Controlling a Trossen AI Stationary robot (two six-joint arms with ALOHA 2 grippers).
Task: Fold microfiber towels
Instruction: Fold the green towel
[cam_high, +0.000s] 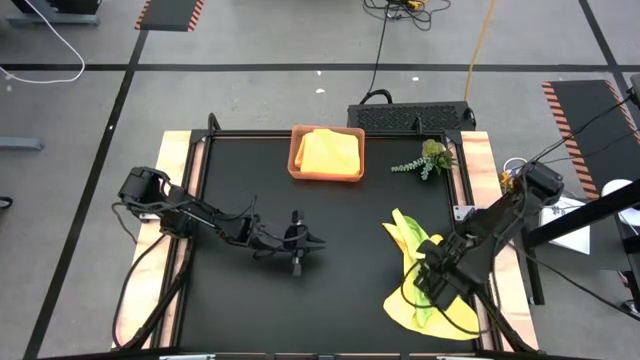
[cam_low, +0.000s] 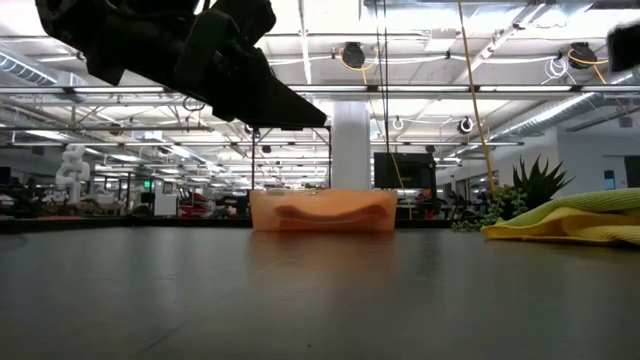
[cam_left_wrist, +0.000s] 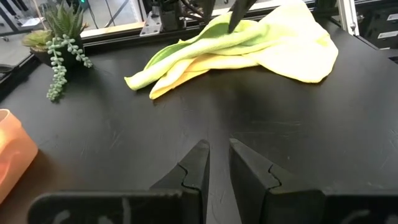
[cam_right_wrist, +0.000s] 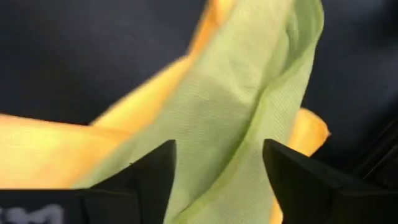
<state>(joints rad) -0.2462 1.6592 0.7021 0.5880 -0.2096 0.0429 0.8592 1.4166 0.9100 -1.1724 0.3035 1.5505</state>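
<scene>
We see our right claw (cam_high: 437, 283), fingers spread wide, hovering directly over the lime green towel (cam_high: 415, 240) draped across a yellow towel (cam_high: 455, 310), likely lining up a grasp, while our nearly closed, empty left claw (cam_high: 297, 243) waits mid-table.

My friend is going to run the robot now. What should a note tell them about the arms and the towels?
Right gripper: open, right over the lime towel, holding nothing.
Left gripper: above bare table mid-left, nearly closed and empty, waiting.
Towels: the lime one lies crumpled on a yellow towel at the table's front right. Another yellow towel sits in the tray at the back, looking folded.
Done: that tray towel, it seems.
Left: fold the lime and yellow ones. No other towels are in view.
</scene>
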